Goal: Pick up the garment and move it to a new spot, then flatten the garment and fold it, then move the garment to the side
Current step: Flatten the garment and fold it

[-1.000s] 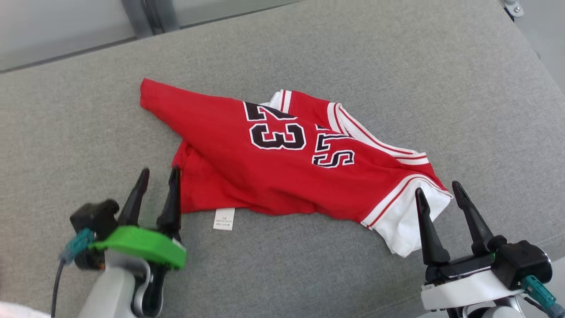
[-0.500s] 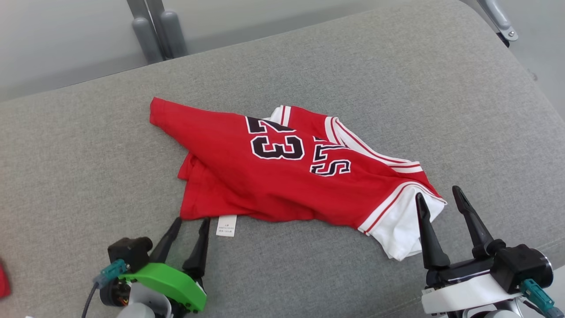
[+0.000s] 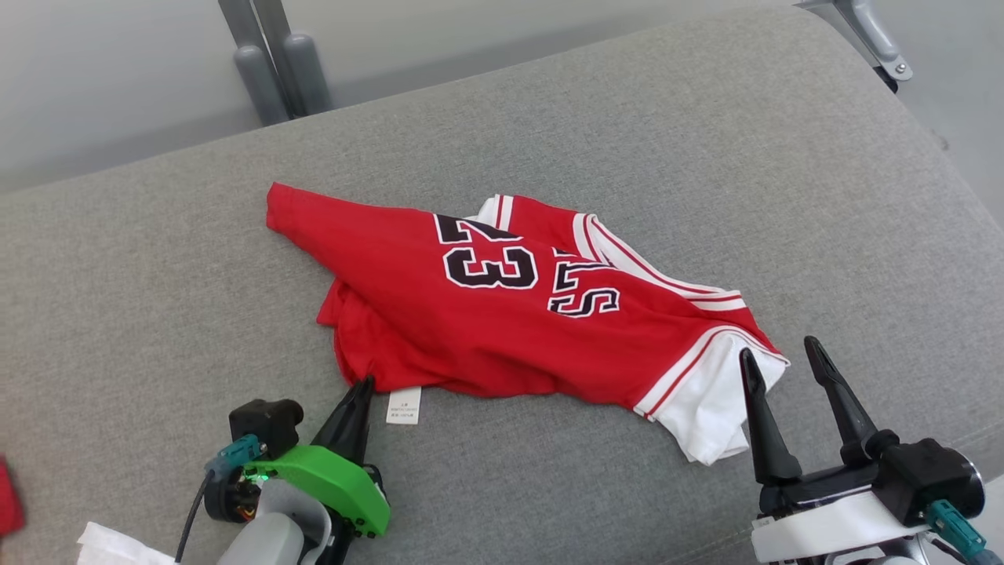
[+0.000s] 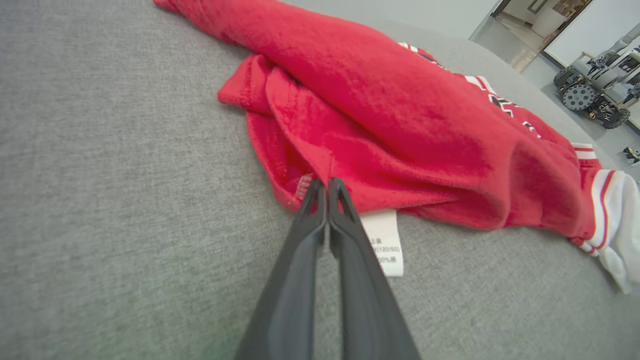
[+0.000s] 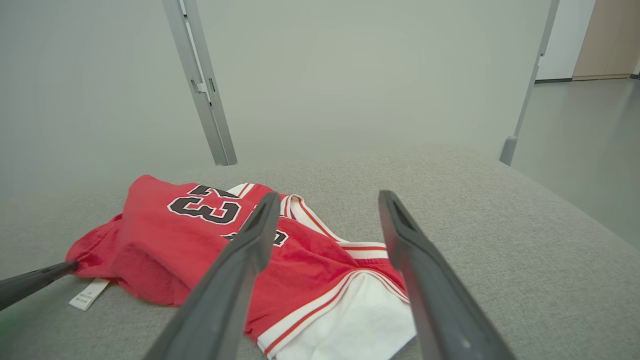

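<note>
The garment [image 3: 502,314] is a red jersey with black numerals and white trim, lying crumpled on the grey cushion [image 3: 706,157]. My left gripper [image 3: 365,383] is shut, its tips pinching the jersey's near hem just left of the white label [image 3: 404,406]. In the left wrist view the two fingers [image 4: 305,260] meet on the red hem edge [image 4: 300,192], where the left gripper [image 4: 326,182] closes. My right gripper [image 3: 778,348] stands open beside the white sleeve end [image 3: 706,408], nothing between its fingers. The right wrist view has the right gripper [image 5: 329,196] above the jersey [image 5: 165,240].
Grey metal posts [image 3: 271,63] stand behind the cushion's far edge. A white cloth [image 3: 118,545] and a red scrap [image 3: 8,506] lie at the lower left. The cushion's right side drops off to floor [image 3: 965,94]. A wheeled machine [image 4: 595,92] stands far off.
My left gripper has drawn back to the near hem by the label and shut there. The head camera has shifted. The right gripper has stayed open in place.
</note>
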{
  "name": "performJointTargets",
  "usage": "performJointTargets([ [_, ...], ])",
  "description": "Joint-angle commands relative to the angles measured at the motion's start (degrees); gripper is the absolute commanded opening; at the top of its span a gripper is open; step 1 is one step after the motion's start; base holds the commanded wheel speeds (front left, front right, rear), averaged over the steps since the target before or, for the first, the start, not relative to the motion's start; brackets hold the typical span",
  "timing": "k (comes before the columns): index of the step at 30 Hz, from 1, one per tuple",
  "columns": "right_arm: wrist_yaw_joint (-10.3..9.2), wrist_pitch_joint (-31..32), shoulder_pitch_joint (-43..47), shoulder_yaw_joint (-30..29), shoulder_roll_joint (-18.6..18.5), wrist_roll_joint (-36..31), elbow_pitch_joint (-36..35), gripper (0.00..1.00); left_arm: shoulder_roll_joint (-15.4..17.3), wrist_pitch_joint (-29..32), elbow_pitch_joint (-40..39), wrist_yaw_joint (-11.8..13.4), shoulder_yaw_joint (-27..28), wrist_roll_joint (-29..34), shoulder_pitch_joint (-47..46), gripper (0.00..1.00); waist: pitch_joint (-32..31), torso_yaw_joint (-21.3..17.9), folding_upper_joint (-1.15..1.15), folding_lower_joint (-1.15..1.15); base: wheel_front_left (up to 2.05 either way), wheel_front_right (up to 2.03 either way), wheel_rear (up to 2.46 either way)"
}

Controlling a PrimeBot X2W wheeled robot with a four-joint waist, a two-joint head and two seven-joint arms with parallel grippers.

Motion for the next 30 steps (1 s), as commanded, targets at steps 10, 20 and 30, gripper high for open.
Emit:
performJointTargets([
  [10,-0.04,-0.19,3.64,-1.05,-0.04,0.18,-0.17,1.0,1.63,2.54,-12.77,1.66,-1.53,-3.7,8.88,0.0,-2.09,9.3,0.0,0.0,0.0,0.0,0.0],
  [20,-0.04,-0.19,4.05,-0.75,-0.9,-0.75,0.39,1.0,5.17,14.3,-36.94,9.5,-3.86,-8.51,26.61,0.0,-2.23,15.24,0.0,0.0,0.0,0.0,0.0],
  [30,-0.04,-0.19,2.22,0.57,-1.63,-0.77,1.06,1.0,4.97,16.91,-39.72,10.28,-1.31,-8.11,16.37,0.0,-0.86,11.58,0.0,0.0,0.0,0.0,0.0],
])
